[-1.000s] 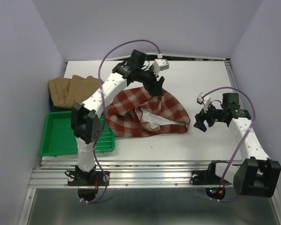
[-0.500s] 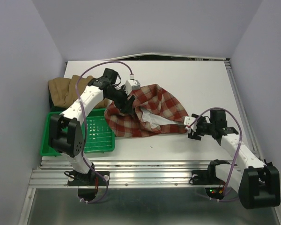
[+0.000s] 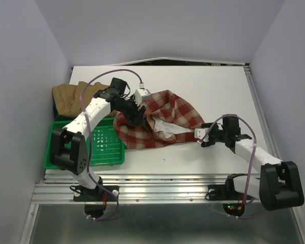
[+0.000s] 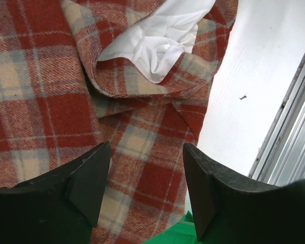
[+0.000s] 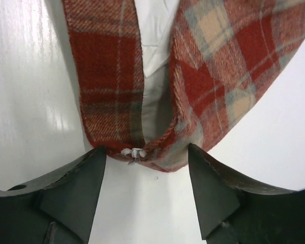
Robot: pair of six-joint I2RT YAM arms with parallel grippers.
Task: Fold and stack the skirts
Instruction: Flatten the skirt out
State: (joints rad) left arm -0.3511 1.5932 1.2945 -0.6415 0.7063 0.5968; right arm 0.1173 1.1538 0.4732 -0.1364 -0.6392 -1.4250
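Plaid skirt (image 3: 162, 119) is lined up for grasping: left gripper (image 4: 145, 155) and right gripper (image 5: 146, 151) are spread wide; closure on its edges seems required.

Mid-worktop (image 3: 213, 86): spread skirt (image 3: 178, 109). At its 10 o'clock, by the left edge: skirt pile (image 3: 66, 96). At its 8 o'clock, in front of that pile: tray (image 3: 61, 145). My left jaws over its 9 o'clock edge, my right jaws at its 4 o'clock corner.

Plaid skirt (image 3: 180, 111) rumpled, waist open, centre; tan skirts (image 3: 73, 96) heaped far left.
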